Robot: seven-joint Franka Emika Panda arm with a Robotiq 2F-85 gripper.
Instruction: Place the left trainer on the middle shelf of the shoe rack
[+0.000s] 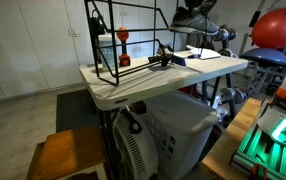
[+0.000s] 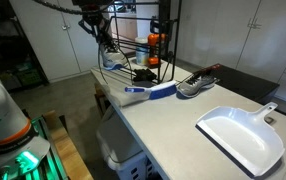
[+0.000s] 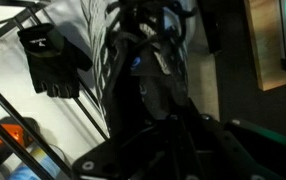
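hand [image 1: 191,15] grips left trainer [image 3: 148,95] — high, clear beside shoe rack [image 1: 116,50]

The left trainer [image 3: 148,95] clamped in my pincer [image 1: 196,12] has a dark, matt upper that looks like woven cloth. Just beside my pincer, the shoe rack [image 1: 123,40] is thin black metal rod with a slight gloss. Beneath my pincer, the table [image 1: 183,72] top looks like pale, matt moulded plastic. Well away from my pincer, the dustpan [image 2: 238,135] is smooth white plastic with a faint sheen. Far below, the seat [image 1: 68,152] is bare, matt brown wood.
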